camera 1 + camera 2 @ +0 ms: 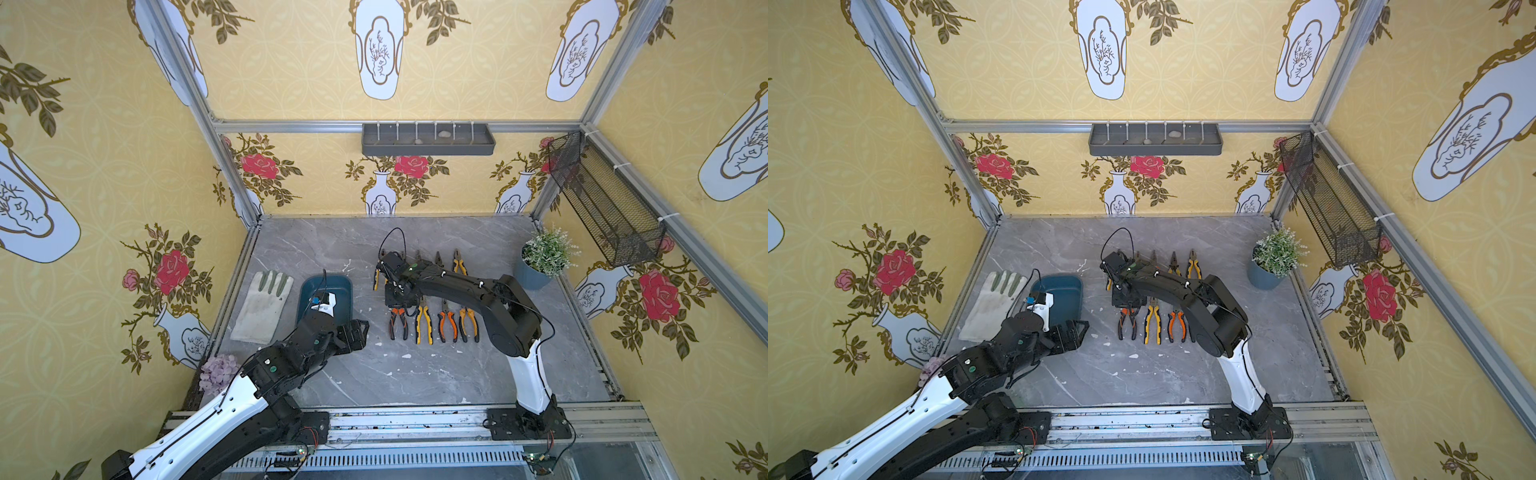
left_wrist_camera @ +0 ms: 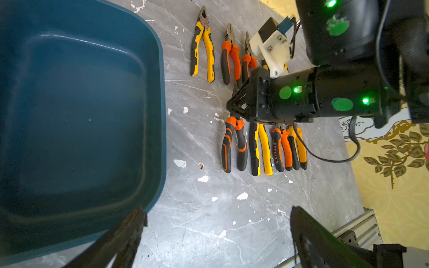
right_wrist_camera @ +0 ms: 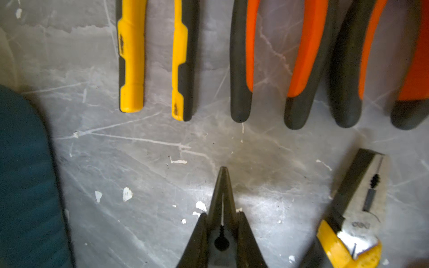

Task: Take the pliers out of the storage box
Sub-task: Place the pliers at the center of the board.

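1. The storage box [image 1: 309,286] sits on the grey bench [image 1: 415,374] on the left arm's side, with a pale work glove [image 1: 262,307] just beside it, towards the side wall.
2. All the pliers [image 1: 424,326] we can see lie on the bench outside the box. They form two rows, side by side, with noses towards the back wall.
3. The left hand [image 1: 362,334] hovers at the box's near corner. In the left wrist view its fingers [image 2: 125,234] are spread wide with nothing between them, and one finger shows in front of the box's corner.
4. The right hand [image 1: 399,305] points down at the end of the near row closest to the box.
5. In the right wrist view its fingers [image 3: 248,239] are pinching the head of the long-nosed pliers [image 3: 222,192], whose nose sticks out between them.
6. That pair has orange-and-black handles in line with its neighbours. We cannot tell whether it rests on the bench or is slightly raised.
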Controlling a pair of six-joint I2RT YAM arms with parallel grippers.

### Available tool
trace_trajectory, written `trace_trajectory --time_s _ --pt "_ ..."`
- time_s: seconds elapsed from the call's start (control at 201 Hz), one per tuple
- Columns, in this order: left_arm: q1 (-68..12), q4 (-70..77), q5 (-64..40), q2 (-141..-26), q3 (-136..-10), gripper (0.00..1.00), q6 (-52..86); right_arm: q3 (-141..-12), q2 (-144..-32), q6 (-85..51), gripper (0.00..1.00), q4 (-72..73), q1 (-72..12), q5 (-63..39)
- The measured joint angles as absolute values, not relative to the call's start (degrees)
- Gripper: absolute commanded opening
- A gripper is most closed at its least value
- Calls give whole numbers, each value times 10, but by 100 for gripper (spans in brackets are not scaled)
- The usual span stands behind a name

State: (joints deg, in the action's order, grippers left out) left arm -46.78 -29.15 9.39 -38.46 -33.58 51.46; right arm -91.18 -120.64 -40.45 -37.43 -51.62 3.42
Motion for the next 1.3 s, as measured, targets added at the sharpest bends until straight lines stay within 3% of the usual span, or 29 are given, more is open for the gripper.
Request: trace_trajectory --time_s 0.543,0.672,0.996,1.185,1.3 --pt "-465 -290 90 -385 -333 99 510 -911 -1219 -411 1 -381 -508 44" --pt "-465 -289 90 -388 -333 99 510 -911 -1223 -417 11 -385 -506 48" --pt "-463 -288 87 -387 -331 99 510 -911 -1231 -418 13 -391 -500 47" --pt "-461 -288 86 -382 -329 99 510 -911 -1232 -417 30 -391 -500 47" --pt "-461 -288 86 -380 -328 99 510 -912 -1234 -413 31 -386 -499 48"
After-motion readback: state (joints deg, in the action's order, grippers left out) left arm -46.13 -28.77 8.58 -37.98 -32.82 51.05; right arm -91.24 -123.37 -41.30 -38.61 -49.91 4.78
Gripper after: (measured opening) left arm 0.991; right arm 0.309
